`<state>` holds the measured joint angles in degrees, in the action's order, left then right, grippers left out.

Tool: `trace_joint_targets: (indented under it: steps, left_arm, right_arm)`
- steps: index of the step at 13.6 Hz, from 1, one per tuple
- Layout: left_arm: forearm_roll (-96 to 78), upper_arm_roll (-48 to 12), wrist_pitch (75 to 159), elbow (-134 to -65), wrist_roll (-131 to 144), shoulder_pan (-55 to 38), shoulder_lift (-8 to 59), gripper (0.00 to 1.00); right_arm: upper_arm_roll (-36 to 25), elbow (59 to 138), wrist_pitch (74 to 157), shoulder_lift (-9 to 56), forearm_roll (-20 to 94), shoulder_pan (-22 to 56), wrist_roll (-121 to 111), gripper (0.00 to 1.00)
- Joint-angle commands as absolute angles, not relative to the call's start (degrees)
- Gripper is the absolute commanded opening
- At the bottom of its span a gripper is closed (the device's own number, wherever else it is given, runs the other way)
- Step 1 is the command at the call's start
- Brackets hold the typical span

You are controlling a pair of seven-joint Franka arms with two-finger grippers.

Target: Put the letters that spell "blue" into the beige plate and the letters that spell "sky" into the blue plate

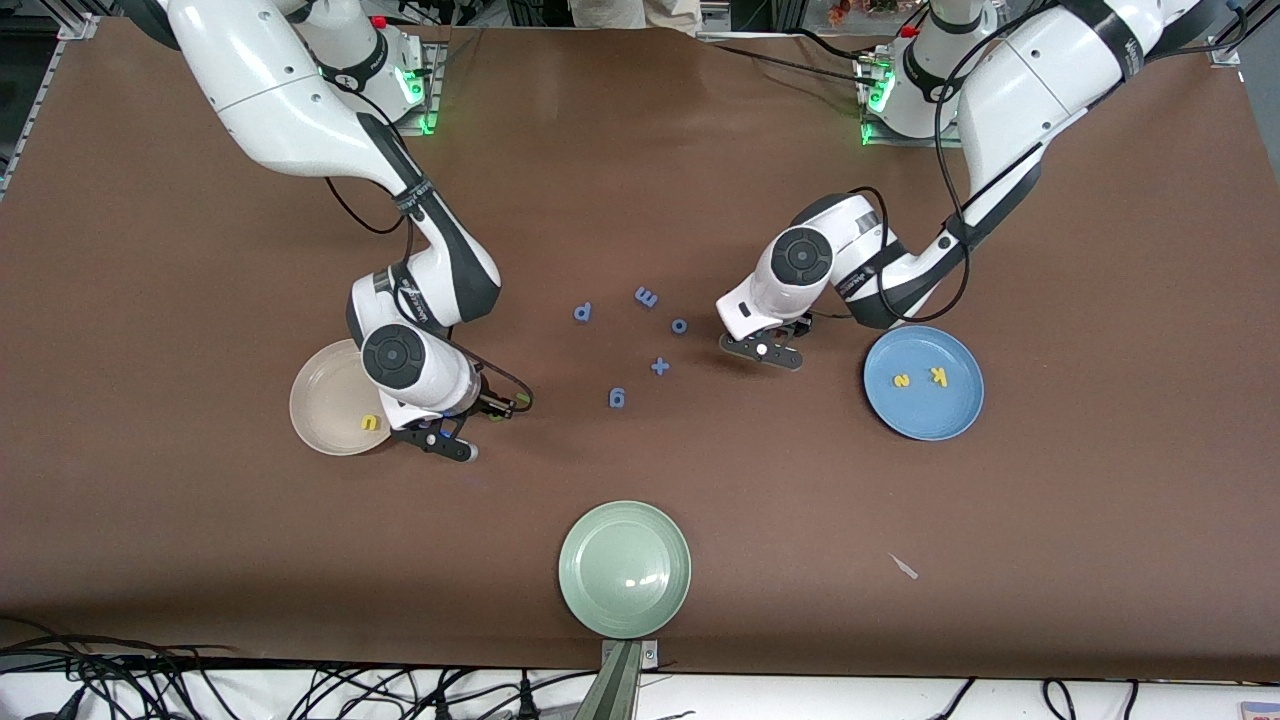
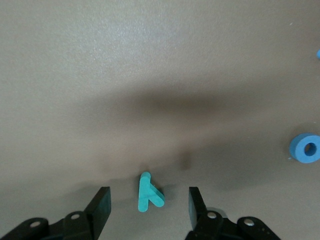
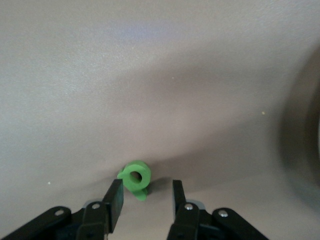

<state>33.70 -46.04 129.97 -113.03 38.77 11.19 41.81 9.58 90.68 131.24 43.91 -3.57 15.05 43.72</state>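
The teal y lies on the table between the spread fingers of my left gripper, touching neither. That gripper is low over the table between the blue letters and the blue plate. The blue plate holds a yellow s and a yellow k. My right gripper is open, and the green b sits just off its tips, close against one finger. It hovers beside the beige plate, which holds a yellow u.
Several all-blue letters and a plus sign lie mid-table, among them a blue o. A pale green plate sits near the front edge. A small white scrap lies nearer the camera than the blue plate.
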Motion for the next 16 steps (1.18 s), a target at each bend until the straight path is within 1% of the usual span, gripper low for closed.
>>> trace_joint_targets:
  steps: [1,4,5,6,8,9,10,11,12,13,14,15,16]
  left_arm:
    - [36.99,-44.91,131.74,-113.9,38.06,10.55,42.27,0.6]
    - [37.18,-44.91,132.28,-114.17,38.93,10.72,42.36,0.2]
    - [37.26,-44.91,132.28,-114.17,40.07,10.55,42.36,0.11]
    - [37.27,-44.91,132.28,-114.17,40.43,10.46,42.36,0.05]
    - [37.27,-44.91,131.84,-114.08,40.43,10.63,42.19,0.02]
    - [37.18,-45.0,131.4,-114.0,40.52,10.72,41.84,0.02]
    - [37.18,-45.17,130.61,-113.56,40.34,11.07,41.14,0.01]
    - [37.18,-45.61,127.91,-112.95,39.91,11.51,39.74,0.01]
    - [37.09,-45.88,124.66,-111.9,39.64,11.6,38.07,0.01]
    - [36.57,-46.14,121.84,-110.84,39.64,11.6,37.01,0.0]
    - [36.39,-46.75,119.9,-109.87,39.64,11.6,36.57,0.0]
    - [36.39,-47.02,118.14,-108.99,39.64,11.6,36.39,0.0]
    - [36.47,-47.11,115.69,-107.42,39.38,11.78,35.69,0.0]
  right_arm:
    - [9.58,89.12,133.76,45.79,-3.25,15.38,43.24,0.47]
    - [9.58,88.68,134.03,46.14,-3.34,15.47,42.8,0.47]
    - [9.58,88.68,134.03,46.14,-3.43,15.47,42.63,0.47]
    - [9.58,88.68,134.03,46.23,-3.43,15.47,42.63,0.44]
    - [9.58,88.68,133.95,46.58,-3.52,15.47,42.8,0.26]
    - [9.58,88.77,133.95,46.58,-3.6,15.47,42.8,0.2]
    - [9.58,88.86,133.95,46.58,-3.69,15.47,42.98,0.2]
    - [9.58,88.94,133.95,46.58,-3.69,15.47,43.15,0.2]
    - [9.58,88.95,133.95,46.5,-3.6,15.47,43.42,0.25]
    - [9.58,88.86,133.95,46.41,-3.34,15.56,43.68,0.32]
    - [9.58,89.03,133.95,46.41,-3.25,15.56,43.77,0.32]
    - [9.67,89.29,133.95,46.41,-3.25,15.56,43.86,0.3]
    - [9.58,89.38,134.03,46.41,-3.34,15.56,43.86,0.24]
